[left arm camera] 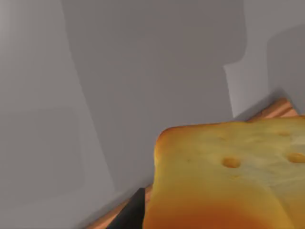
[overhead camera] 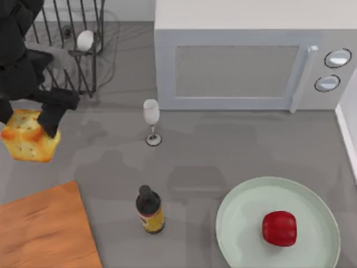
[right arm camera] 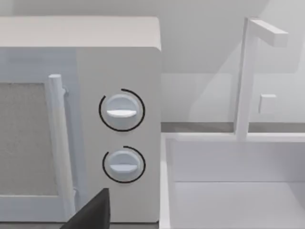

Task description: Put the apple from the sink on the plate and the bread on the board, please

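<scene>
Left gripper [overhead camera: 28, 120]: seen at the table's left edge in the top view, black fingers clenched on the cube-like golden-yellow bread [overhead camera: 29, 137] with its spotted, toasted top; the loaf was held aloft.
Bread, position: carried over the grey tabletop [overhead camera: 223, 156], just beyond the far edge of the flat orange-brown wooden board [overhead camera: 44, 231], which lay at the near left corner.
Left wrist view: the bread [left arm camera: 228, 186] was seen close up, one dark finger [left arm camera: 131, 214] beside it, and a strip of the board [left arm camera: 276, 109] beneath and behind.
Apple: the glossy red, blocky fruit [overhead camera: 279, 228] was found resting on the large round pale mint-green plate [overhead camera: 240, 223], right of its centre, at the near right of the table.
Right gripper: a dark fingertip [right arm camera: 95, 212] was glimpsed in the right wrist view, facing the white microwave [right arm camera: 119, 133] and the white sink [right arm camera: 238, 191] with its tap; whether the pincer was released or clenched could not be told.
Between board and plate: a dark bottle with a yellow label [overhead camera: 149, 210] was standing upright.
Farther back: a clear wine glass [overhead camera: 151, 120] was seen in front of the microwave [overhead camera: 240, 67], and a black wire rack [overhead camera: 78, 44] at the far left.
</scene>
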You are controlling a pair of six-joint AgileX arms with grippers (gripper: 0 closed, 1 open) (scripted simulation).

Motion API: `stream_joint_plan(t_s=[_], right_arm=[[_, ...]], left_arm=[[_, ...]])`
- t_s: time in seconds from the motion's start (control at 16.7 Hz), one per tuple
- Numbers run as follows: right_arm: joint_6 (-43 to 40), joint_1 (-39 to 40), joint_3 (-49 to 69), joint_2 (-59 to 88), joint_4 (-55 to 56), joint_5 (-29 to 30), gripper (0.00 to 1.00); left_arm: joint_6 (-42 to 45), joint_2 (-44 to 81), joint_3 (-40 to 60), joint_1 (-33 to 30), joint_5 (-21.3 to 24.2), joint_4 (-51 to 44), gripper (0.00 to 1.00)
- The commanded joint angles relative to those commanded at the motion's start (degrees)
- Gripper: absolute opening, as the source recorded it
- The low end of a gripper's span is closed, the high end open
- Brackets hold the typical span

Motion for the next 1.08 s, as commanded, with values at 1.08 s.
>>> stream_joint_plan(t_s=[1.08], right_arm=[[0.00, 0.00, 0.00, 0.00, 0.00, 0.00, 1.00]], left_arm=[[-99.06, -27.65, -33.63, -1.66, -1.37, 3.25, 0.00]])
